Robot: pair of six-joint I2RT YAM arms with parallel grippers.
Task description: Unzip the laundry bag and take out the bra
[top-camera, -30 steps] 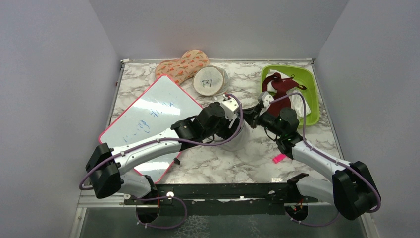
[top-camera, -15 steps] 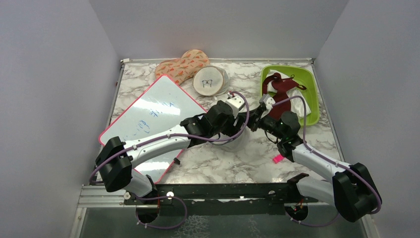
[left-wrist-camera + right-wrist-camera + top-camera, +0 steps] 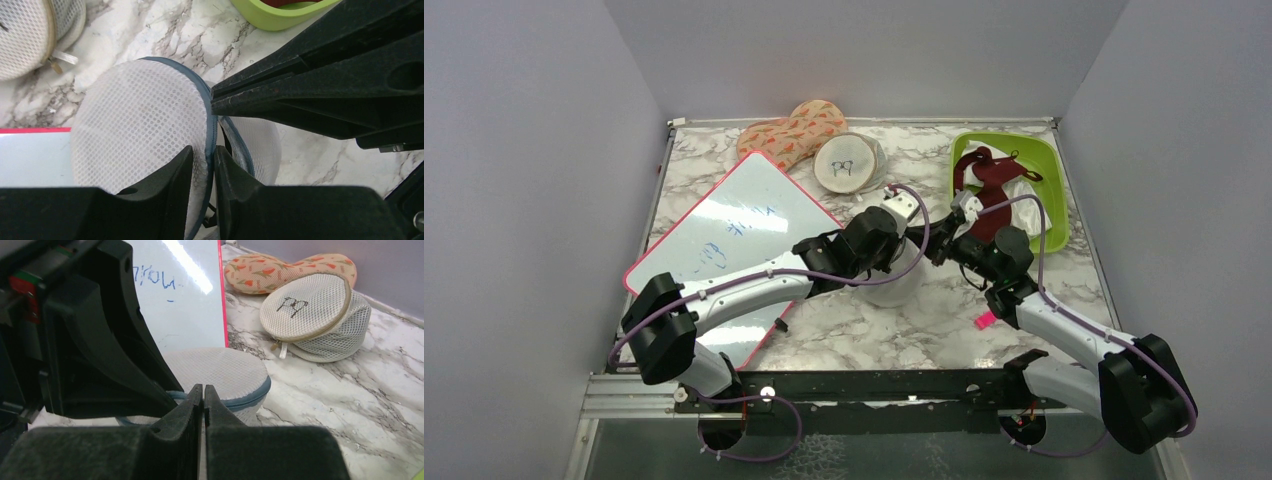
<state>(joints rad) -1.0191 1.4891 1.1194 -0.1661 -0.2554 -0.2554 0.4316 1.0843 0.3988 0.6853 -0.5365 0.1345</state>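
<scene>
**STATUS: BOTH GRIPPERS ENGAGED AT BAG RIM**

**Location.** The laundry bag (image 3: 892,287) stands on the marble table (image 3: 944,330) just beside the right-hand edge of the whiteboard (image 3: 724,235), with its flat mesh face up.

**Left gripper.** The left gripper (image 3: 203,152) is nearly closed. Its fingers (image 3: 175,175) pinch the grey-blue rim of the bag, with mesh and zip seam between them.

**Right gripper.** The right gripper (image 3: 203,388) has its fingers pressed together, leaving only a thin slit. Its tips meet the same rim on the side away from the whiteboard, close to the left gripper. Whether they hold a zip pull cannot be told.

**Other items.**
- A beige pouch (image 3: 846,165) lies just past the whiteboard's far corner.
- A green tray (image 3: 1049,190) with a dark red garment (image 3: 989,180) sits well to the right of the whiteboard, beyond the bag.
</scene>
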